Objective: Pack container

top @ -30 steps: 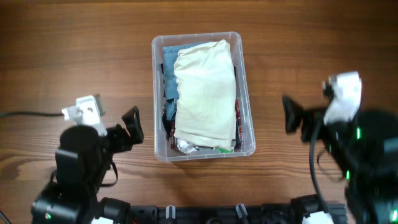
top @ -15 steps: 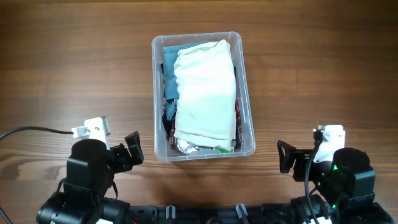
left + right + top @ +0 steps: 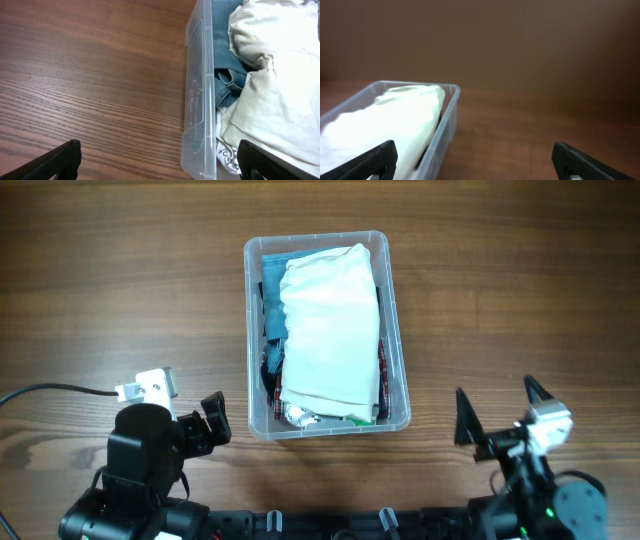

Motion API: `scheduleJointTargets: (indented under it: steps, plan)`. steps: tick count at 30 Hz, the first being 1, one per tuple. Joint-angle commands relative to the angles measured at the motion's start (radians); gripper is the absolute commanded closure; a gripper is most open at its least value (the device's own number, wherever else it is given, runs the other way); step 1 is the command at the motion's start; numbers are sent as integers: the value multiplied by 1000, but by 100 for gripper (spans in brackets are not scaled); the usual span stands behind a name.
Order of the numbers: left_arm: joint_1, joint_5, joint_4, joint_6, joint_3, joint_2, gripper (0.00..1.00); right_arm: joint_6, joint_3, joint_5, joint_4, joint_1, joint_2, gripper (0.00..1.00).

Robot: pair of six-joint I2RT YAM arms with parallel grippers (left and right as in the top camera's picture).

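Evidently neither arm carries anything. The left pincer (image 3: 211, 420) stands spread wide and empty near the container's (image 3: 249, 330) near-left corner, and the right pincer (image 3: 496, 418) gapes equally wide, well apart on the other side. The clear bin sits mid-table (image 3: 120, 280), filled to its rim, with a cream cloth (image 3: 330, 330) lying over blue denim (image 3: 270, 310). Judging by that fill, packing looks about done, which would explain why both pincers are idle.
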Motion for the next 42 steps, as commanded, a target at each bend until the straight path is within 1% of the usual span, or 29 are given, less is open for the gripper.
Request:
scheduleJointTargets:
  steps: [1, 2, 4, 5, 7, 29, 31, 33, 36, 38, 40, 41, 42]
  plan:
    - [-6, 2, 3, -12, -4, -6, 0, -106, -192, -17, 208, -7, -11, 0]
    - [-6, 2, 3, -12, -4, -6, 0, -131, -251, -17, 283, -7, -15, 0]
    - [-6, 2, 3, -12, -4, -6, 0, -139, -341, -19, 378, -7, -14, 0]
    - [-6, 2, 3, -12, -4, -6, 0, -141, -388, -21, 407, -7, -14, 0]
    - [-6, 2, 3, -12, -4, -6, 0, -141, -411, -21, 441, -7, -14, 0]
    - [-6, 2, 3, -12, -4, -6, 0, -142, -413, -21, 438, -7, -7, 0]
    - [-5, 2, -1, -12, -4, -28, 0, -142, -413, -21, 438, -7, -7, 0]
    - [26, -8, -4, -8, -18, -69, 0, -143, -413, -21, 438, -7, -7, 0]
    - [136, -8, 71, -8, -140, -176, 0, -142, -413, -21, 438, -7, -7, 0]
    - [216, 14, 205, -8, -292, -293, 0, -142, -413, -21, 438, -7, -7, 0]
    - [245, 25, 313, -8, -390, -371, 0, -143, -413, -21, 438, -7, -7, 0]
    - [254, 25, 385, -8, -446, -411, 0, -142, -413, -21, 438, -7, -7, 0]
    - [260, 24, 503, -8, -534, -463, 0, -142, -413, -21, 438, -7, -7, 0]
